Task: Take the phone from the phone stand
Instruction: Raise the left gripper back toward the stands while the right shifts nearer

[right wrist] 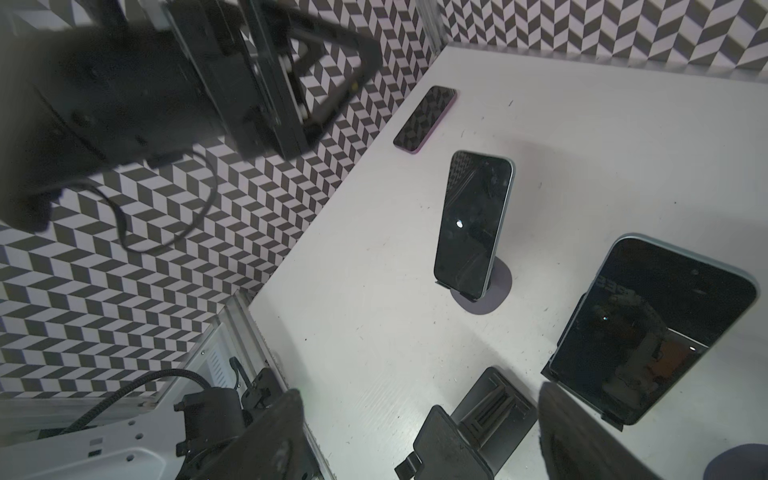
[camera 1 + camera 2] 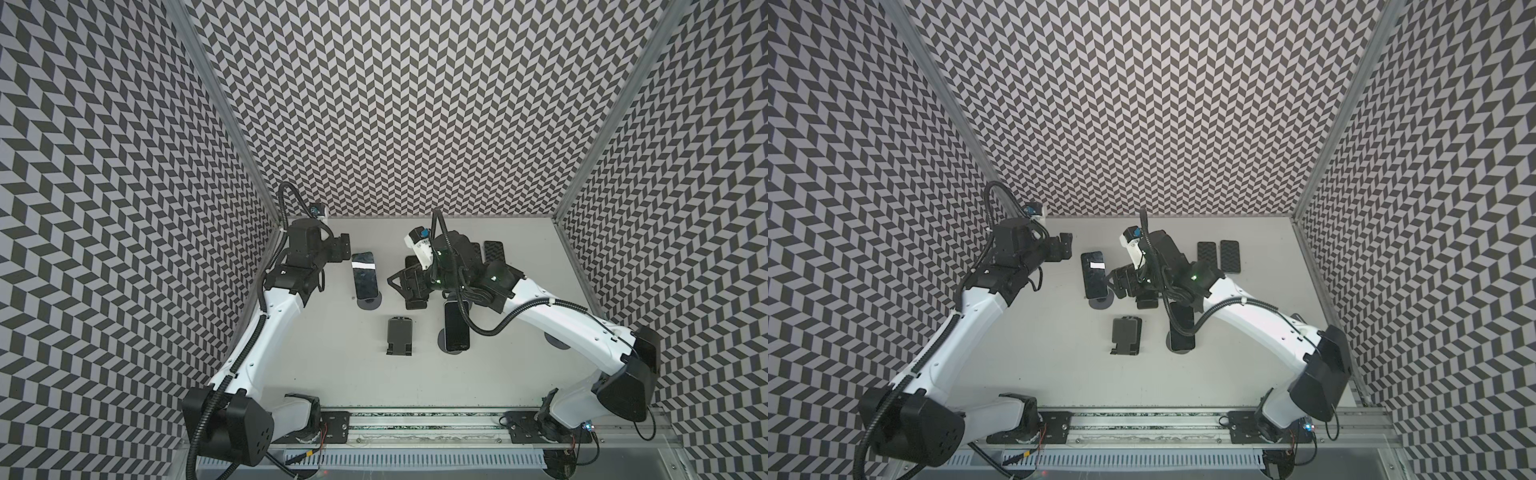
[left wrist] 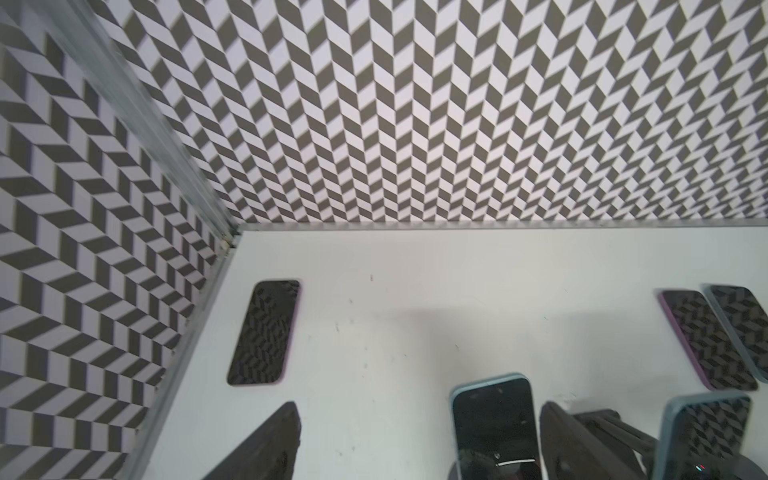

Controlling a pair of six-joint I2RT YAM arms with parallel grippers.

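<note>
A dark phone (image 2: 365, 280) leans on a stand with a round base (image 2: 369, 304) at the middle left. My left gripper (image 2: 343, 247) hangs open just left of its top end; in the left wrist view this phone (image 3: 494, 428) shows between the open fingers (image 3: 270, 444). A second phone (image 1: 648, 328) stands on a black stand beneath my right gripper (image 2: 409, 291), mostly hidden in both top views. The right gripper (image 1: 419, 390) is open, one finger close to that phone. A third phone (image 2: 456, 328) stands on a stand further front.
An empty black stand (image 2: 400, 336) lies in the middle, seen between the right fingers (image 1: 469, 432) in the wrist view. Two phones lie flat at the back right (image 2: 1206, 257) (image 2: 1231, 257). Another flat phone (image 3: 266, 332) lies by the left wall.
</note>
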